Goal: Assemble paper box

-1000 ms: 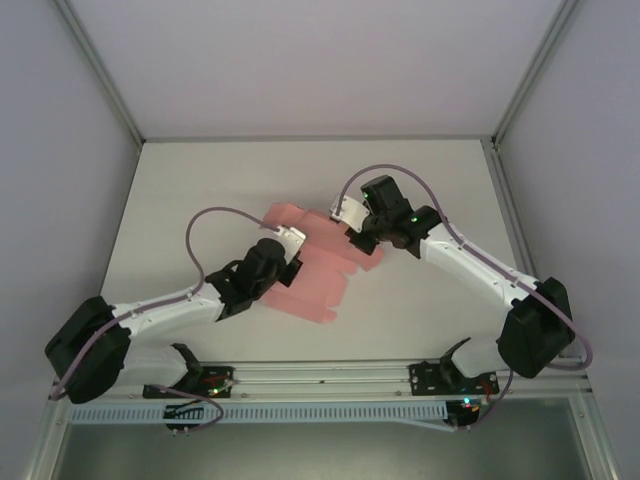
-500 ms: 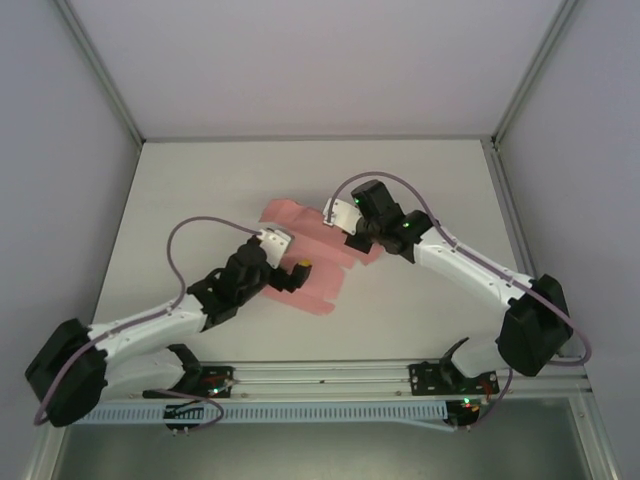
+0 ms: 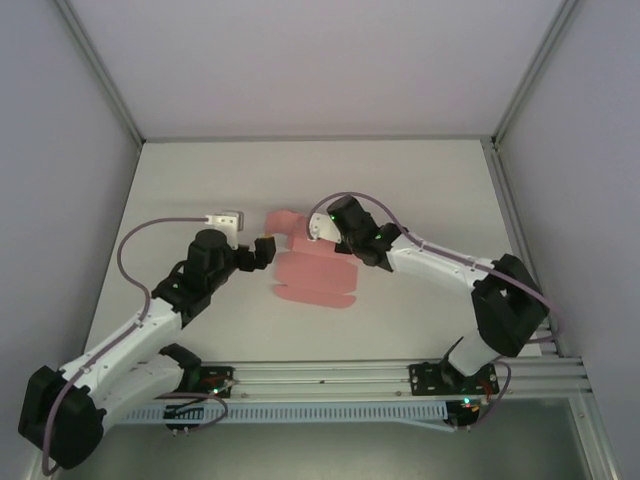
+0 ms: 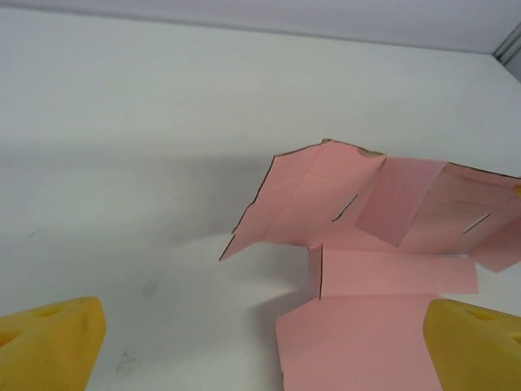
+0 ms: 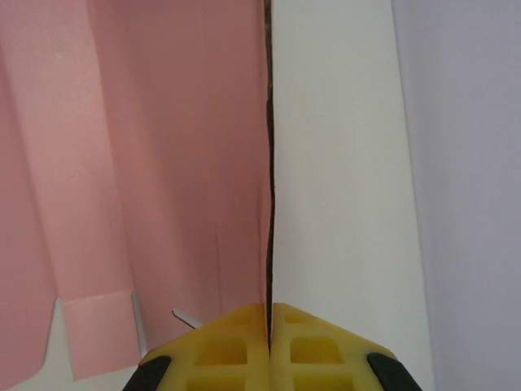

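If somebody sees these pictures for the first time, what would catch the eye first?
The pink paper box, a flat cut sheet with some flaps raised, lies in the middle of the white table. The right gripper is shut on one edge of it, while the left gripper stands wide open at its left side.

The thin pink die-cut paper sheet [image 4: 383, 269] ran past the left wrist view's bottom and right edges; from above, the black-and-white right arm [image 3: 350, 228] hid its far-right part.
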